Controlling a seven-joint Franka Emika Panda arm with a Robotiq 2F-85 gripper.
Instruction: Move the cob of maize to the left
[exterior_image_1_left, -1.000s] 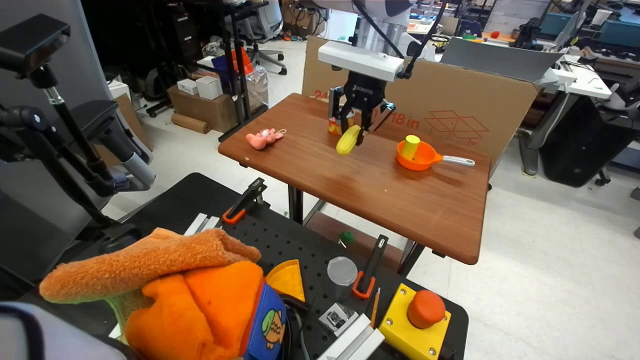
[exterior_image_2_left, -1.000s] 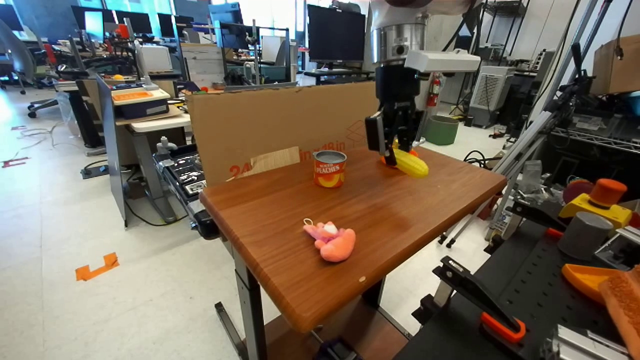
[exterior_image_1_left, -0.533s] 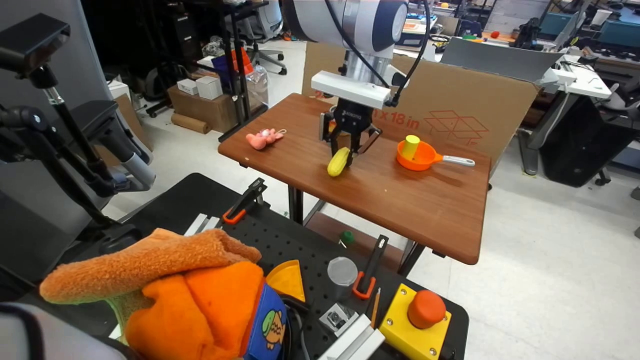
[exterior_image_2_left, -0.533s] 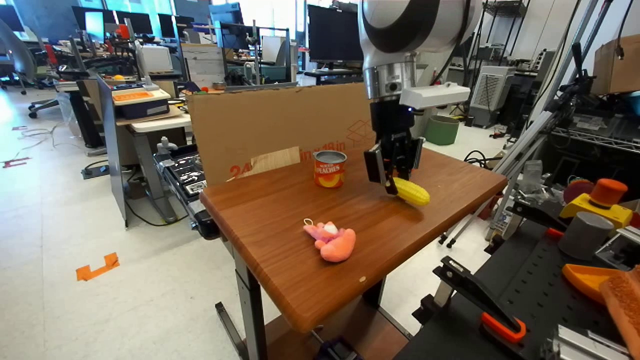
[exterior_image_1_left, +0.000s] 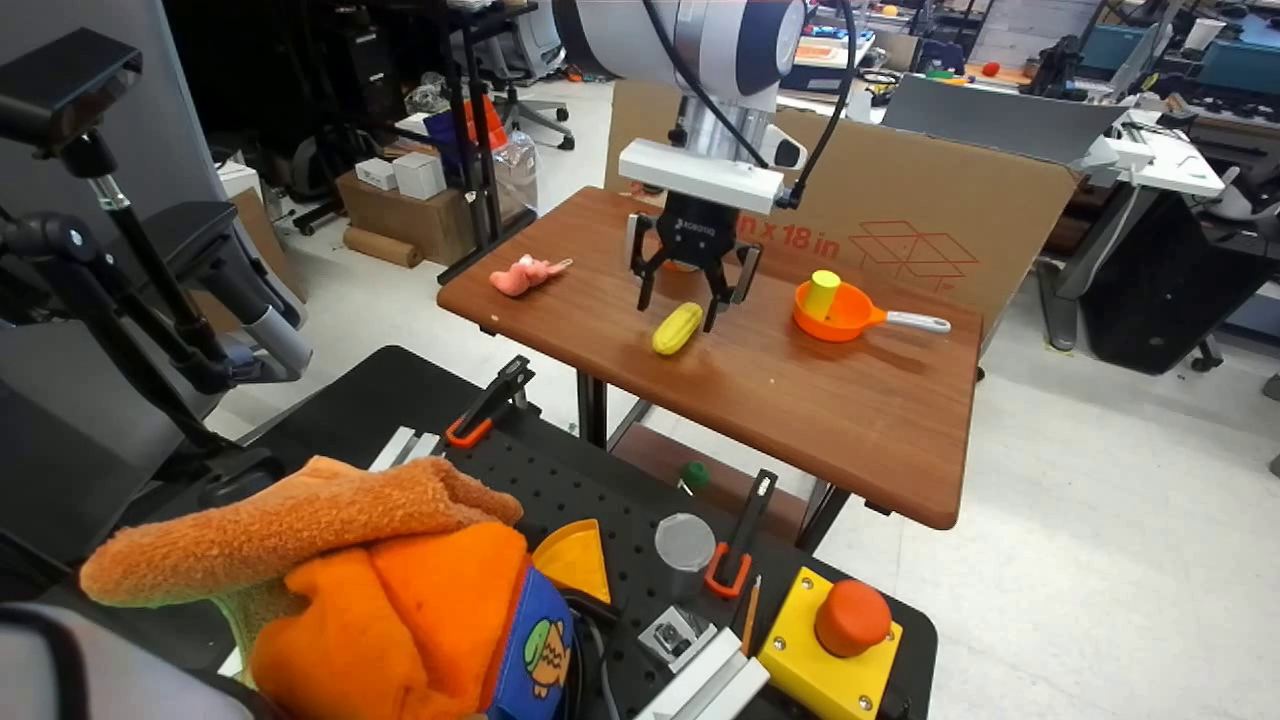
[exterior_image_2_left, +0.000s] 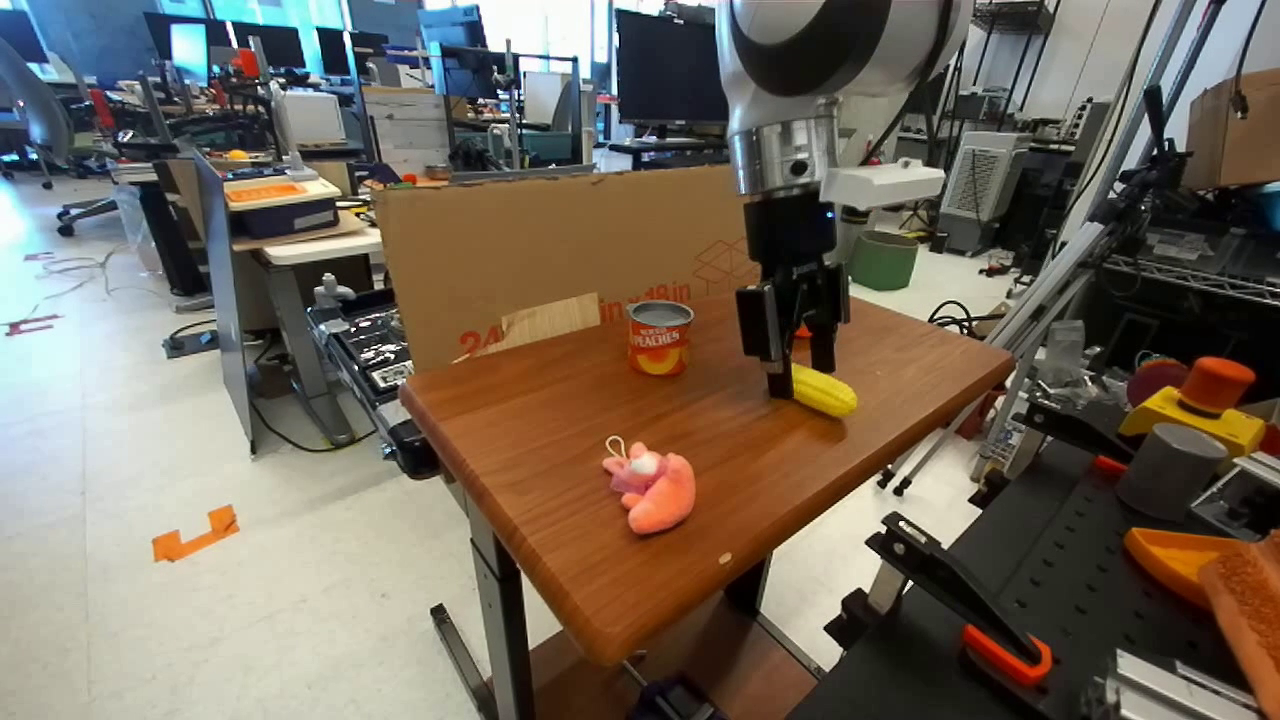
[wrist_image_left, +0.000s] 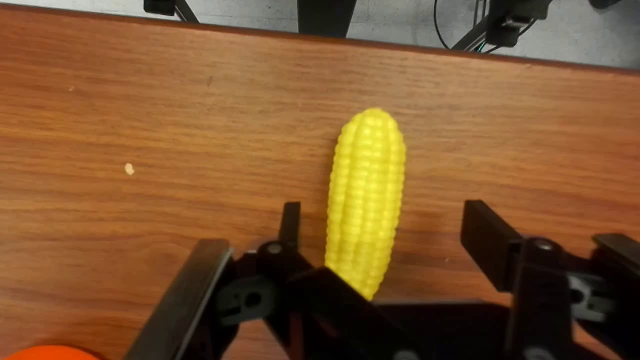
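Observation:
The cob of maize, bright yellow and ridged, lies on the brown table. In the wrist view it runs lengthwise between my spread fingers, with bare wood showing on either side of it; its near end is hidden behind the gripper's linkage. Both exterior views show the gripper low over the table, its fingertips around the back end of the cob. Nothing is gripped and the jaws are open.
A pink plush toy lies toward one end of the table. A can of peaches stands near the cardboard sheet at the back. An orange pan holding a yellow cup sits on the opposite side.
Held in the gripper, the cob came down to the tabletop. The jaws then spread and let it go, and it lies there. The plush toy has turned slightly.

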